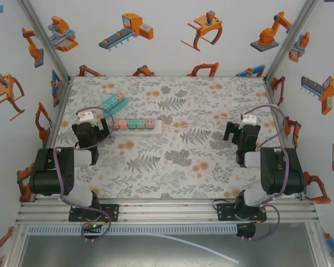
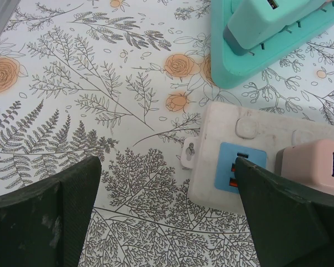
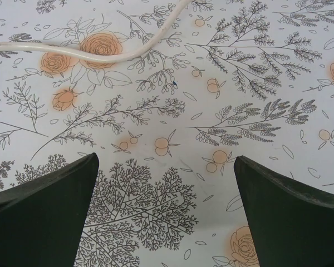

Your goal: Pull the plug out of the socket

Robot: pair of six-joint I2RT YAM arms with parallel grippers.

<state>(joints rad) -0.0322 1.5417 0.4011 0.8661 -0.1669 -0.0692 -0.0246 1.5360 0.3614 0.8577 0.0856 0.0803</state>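
Note:
A white power strip [image 1: 134,125] lies left of the table's centre, carrying several pink and green plugs. In the left wrist view its end [image 2: 222,150] shows a blue USB panel [image 2: 240,166] and a pink plug [image 2: 317,164]. My left gripper [image 1: 103,129] hangs open just left of that end, above the cloth, its right finger [image 2: 284,217] over the strip's edge. A teal strip [image 1: 113,102] with teal plugs [image 2: 270,19] lies behind it. My right gripper [image 1: 234,132] is open over bare cloth at the right, with nothing between its fingers.
A white cable [image 1: 189,123] runs from the strip's right end across the floral tablecloth; its curve also crosses the top of the right wrist view as the cable [image 3: 100,53]. Printed walls enclose the table on three sides.

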